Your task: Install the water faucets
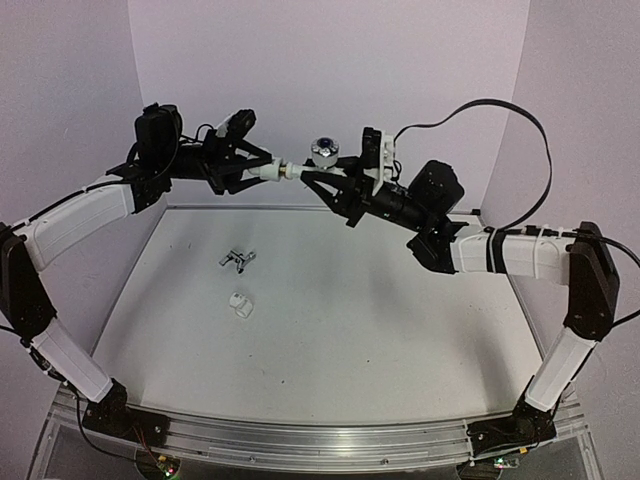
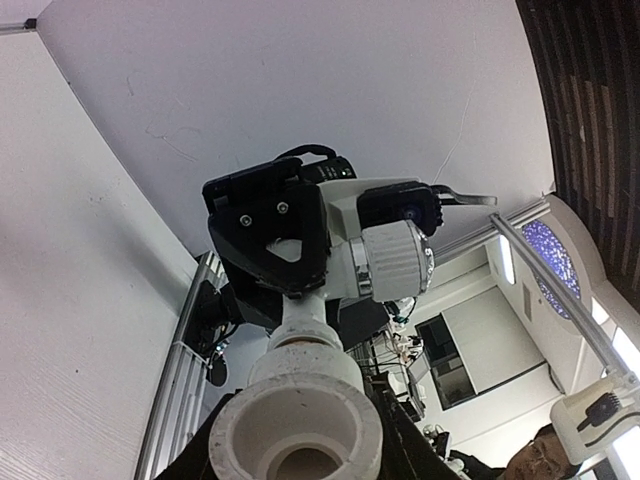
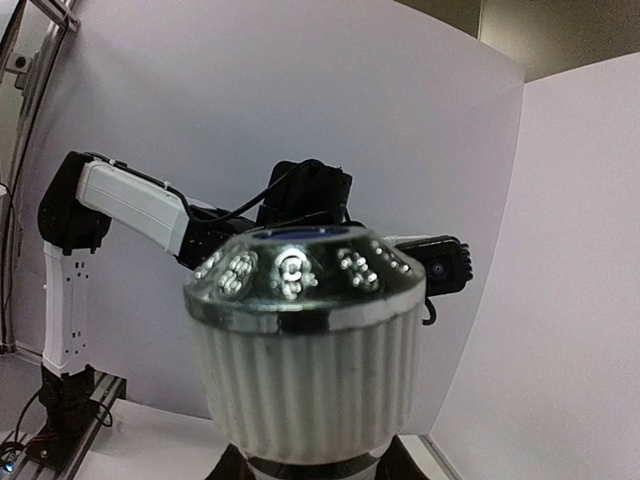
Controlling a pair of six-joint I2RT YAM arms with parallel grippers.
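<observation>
From above, both arms are raised over the white table (image 1: 400,330). The left gripper (image 1: 253,172) is pinched on a short white plastic pipe fitting with a round collar (image 1: 270,172). The right gripper (image 1: 312,180) is clamped on a white faucet body with a ribbed knob and chrome cap (image 1: 322,152). The two parts meet end to end in mid-air. A small silver-grey metal pronged piece (image 1: 238,260) and a small white plastic collar piece (image 1: 240,304) lie loose on the table, so I'd judge the job roughly half done. The left wrist view shows the pipe fitting (image 2: 295,425) running up into the faucet body (image 2: 395,262), though I cannot tell whether it is fully seated. The right wrist view is filled by the ribbed knob (image 3: 300,340), with its fingers hidden beneath it.
</observation>
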